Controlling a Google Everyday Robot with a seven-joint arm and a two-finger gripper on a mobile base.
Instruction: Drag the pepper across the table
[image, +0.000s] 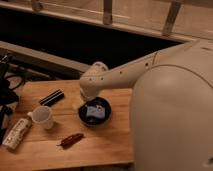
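The pepper (71, 140), a small dark-red curved chili, lies on the light-brown wooden table (110, 142) near its front edge, in front of the white cup (44, 116). My white arm reaches in from the right, and the gripper (86, 102) hangs from its end above the left rim of the dark bowl (95, 111), behind and to the right of the pepper. It holds nothing that I can see. The arm's housing hides most of the gripper.
A black rectangular bar (52, 97) lies at the back left. A white bottle (16, 133) lies on its side at the left edge. The bowl holds a blue object (94, 112). Dark equipment (6, 90) stands left of the table. My body fills the right side.
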